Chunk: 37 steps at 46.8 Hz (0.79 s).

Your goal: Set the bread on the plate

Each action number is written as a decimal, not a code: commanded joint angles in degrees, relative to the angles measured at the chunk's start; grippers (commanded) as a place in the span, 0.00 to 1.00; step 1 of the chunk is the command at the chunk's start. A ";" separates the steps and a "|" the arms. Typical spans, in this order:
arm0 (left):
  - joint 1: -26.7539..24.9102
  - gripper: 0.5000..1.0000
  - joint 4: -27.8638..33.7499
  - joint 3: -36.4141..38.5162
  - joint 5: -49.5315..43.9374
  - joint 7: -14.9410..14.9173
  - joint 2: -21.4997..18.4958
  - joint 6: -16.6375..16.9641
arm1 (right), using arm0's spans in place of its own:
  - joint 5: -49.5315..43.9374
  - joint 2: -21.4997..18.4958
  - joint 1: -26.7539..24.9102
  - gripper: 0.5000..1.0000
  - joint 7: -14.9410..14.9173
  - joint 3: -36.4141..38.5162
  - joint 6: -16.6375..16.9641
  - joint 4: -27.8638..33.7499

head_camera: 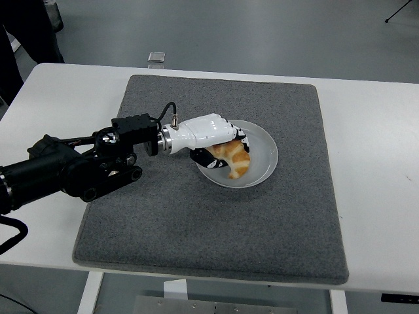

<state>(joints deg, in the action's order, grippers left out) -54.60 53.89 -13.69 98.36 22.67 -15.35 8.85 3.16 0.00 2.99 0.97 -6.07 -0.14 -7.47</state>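
The left hand [209, 134], white-shelled with dark finger joints, lies low over the near-left part of the plate [264, 146], its fingers curled around the bread [233, 157] and closed on it from above and from the left. The bread, a golden-brown croissant with paler stripes, sits inside the plate's bowl, its free end pointing toward the plate's near edge; whether its underside already touches the plate cannot be told from this view, though it looks very close to the surface. The plate is pale, round and shallow, and stands a little beyond the middle of a grey felt mat [216, 222], which covers most of the white table [373, 163]. Behind the hand, the wrist joins a black arm [72, 170] that comes in from the picture's left edge and crosses the mat's left border, a thin black cable looping up at the wrist. Beyond the table's far edge, a small flat silvery object [156, 57] lies on the grey floor.
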 commanded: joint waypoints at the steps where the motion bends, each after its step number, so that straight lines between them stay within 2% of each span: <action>1: 0.11 0.00 -0.01 -0.02 -0.10 0.00 0.06 0.02 | 0.00 0.00 0.00 0.90 0.00 0.09 -0.04 0.00; 6: 0.11 0.00 -0.10 -0.02 -0.10 0.00 0.06 0.02 | 0.00 0.00 0.00 0.90 0.00 0.00 -0.04 0.00; 8: 0.20 0.05 -0.10 -0.02 -0.10 0.00 0.06 0.02 | 0.00 0.00 0.00 0.90 0.00 0.09 -0.04 0.00; 10: 0.11 0.19 -0.10 -0.02 -0.10 0.00 0.06 -0.06 | 0.00 0.00 0.00 0.90 0.00 0.00 0.05 0.00; 12: 0.11 0.41 -0.10 -0.11 -0.36 0.00 0.06 0.02 | 0.00 0.00 0.00 0.91 0.00 0.00 -0.04 0.00; 13: 0.11 0.48 -0.01 -0.11 -0.45 0.00 0.06 0.02 | 0.00 0.00 0.00 0.90 0.00 0.00 -0.04 0.00; 15: 0.11 0.55 -0.01 -0.11 -0.54 0.00 0.06 0.11 | 0.00 0.00 0.00 0.90 0.00 0.00 -0.04 0.00; 18: 0.11 0.74 -0.01 -0.11 -0.54 0.00 0.06 0.11 | 0.00 0.00 0.00 0.90 0.00 0.00 -0.04 0.00; 21: 0.20 0.79 -0.01 -0.02 -0.54 0.09 0.06 0.11 | 0.00 0.00 0.00 0.90 0.00 0.00 0.05 0.00; 24: 0.20 0.98 -0.10 -0.02 -0.54 0.09 0.06 0.11 | 0.00 0.00 0.00 0.90 0.00 0.00 -0.04 0.00; 37: -0.15 1.00 0.87 -0.46 -1.50 0.44 -0.56 -0.68 | 0.00 0.00 0.00 0.90 0.00 0.00 0.05 0.00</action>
<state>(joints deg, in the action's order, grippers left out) -54.58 54.30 -13.73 97.41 22.90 -15.56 8.53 3.16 0.00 2.99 0.96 -6.07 -0.17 -7.47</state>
